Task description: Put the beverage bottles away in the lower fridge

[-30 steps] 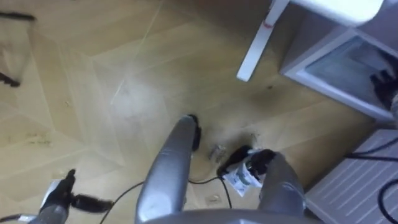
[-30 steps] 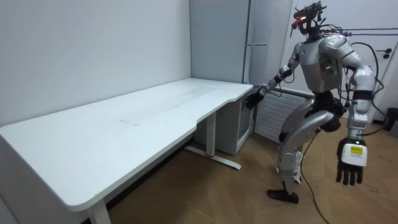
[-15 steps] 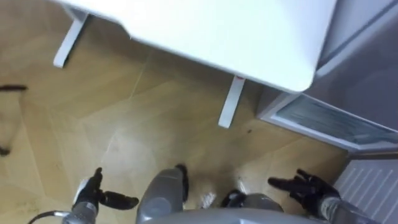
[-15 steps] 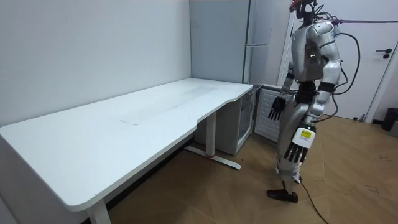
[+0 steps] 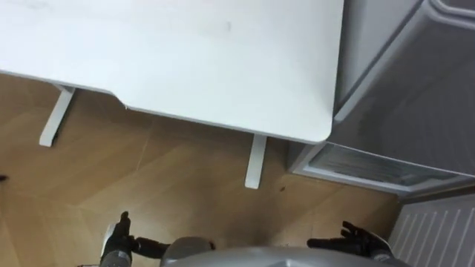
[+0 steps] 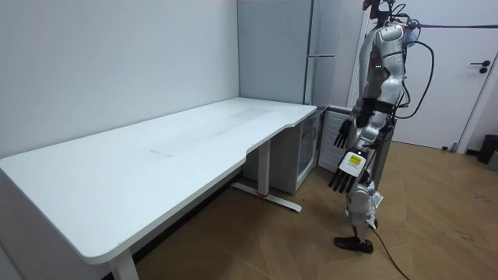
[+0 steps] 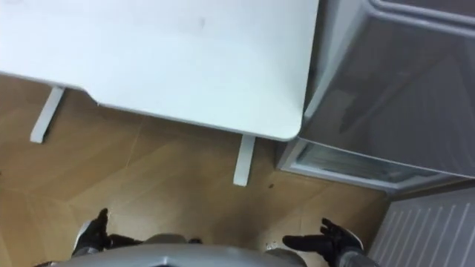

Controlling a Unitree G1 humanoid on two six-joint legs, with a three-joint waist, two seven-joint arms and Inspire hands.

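Note:
No drink shows in these views. The lower fridge (image 5: 371, 165) (image 7: 349, 165) is a small unit with a glass door, shut, on the floor beside the table's end; in the room view it (image 6: 305, 152) stands under the tall grey fridge side. My left hand (image 5: 121, 242) (image 7: 93, 231) is open and holds nothing, low at the lower left. My right hand (image 5: 350, 239) (image 7: 335, 239) is open too, low at the right, in front of the small fridge. In the room view I stand upright at the table's end, left hand (image 6: 346, 167) and right hand (image 6: 342, 136) held low in front of me.
A large white table (image 5: 185, 67) (image 6: 156, 163) spans the upper left, its white leg (image 5: 255, 162) close to the small fridge. A tall grey fridge (image 5: 415, 74) rises at the right. A white ribbed panel (image 5: 438, 230) lies at the lower right. Wooden floor (image 5: 163, 193) is open before me.
My view has swung up from the floor to the table and fridges. In the room view I have turned toward the table and both hands are now low in front of me.

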